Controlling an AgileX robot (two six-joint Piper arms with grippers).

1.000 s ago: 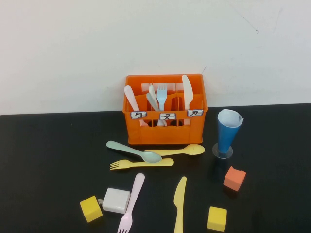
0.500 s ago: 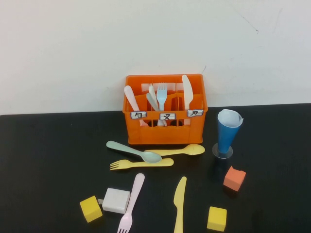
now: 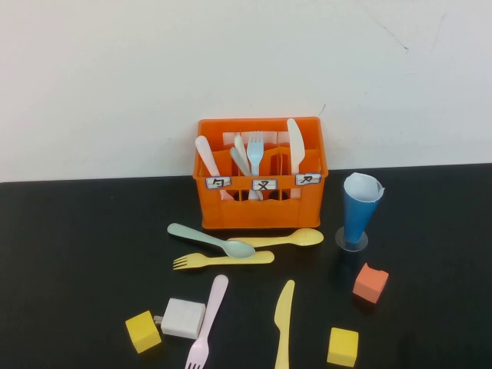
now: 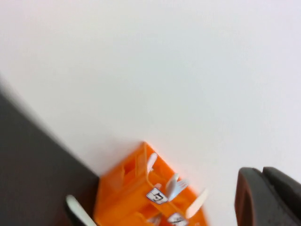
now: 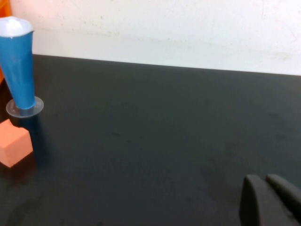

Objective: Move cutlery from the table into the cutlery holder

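The orange cutlery holder (image 3: 261, 211) stands at the back of the black table (image 3: 77, 246), with several pale pieces upright in it. In front of it lie a green spoon (image 3: 211, 240), a yellow spoon (image 3: 288, 239) and a yellow fork (image 3: 223, 260). Nearer lie the pink fork (image 3: 207, 323) and the yellow knife (image 3: 284, 323). Neither gripper shows in the high view. My left gripper (image 4: 262, 173) is shut and empty, up in the air, with the holder (image 4: 127, 188) ahead of it. My right gripper (image 5: 265, 179) is shut and empty above bare table.
A blue cone cup (image 3: 360, 211) stands right of the holder, with an orange cube (image 3: 370, 283) in front of it. Two yellow cubes (image 3: 143, 331) (image 3: 343, 347) and a white charger block (image 3: 184, 317) lie near the front. The cup (image 5: 19, 66) and orange cube (image 5: 14, 143) also show in the right wrist view.
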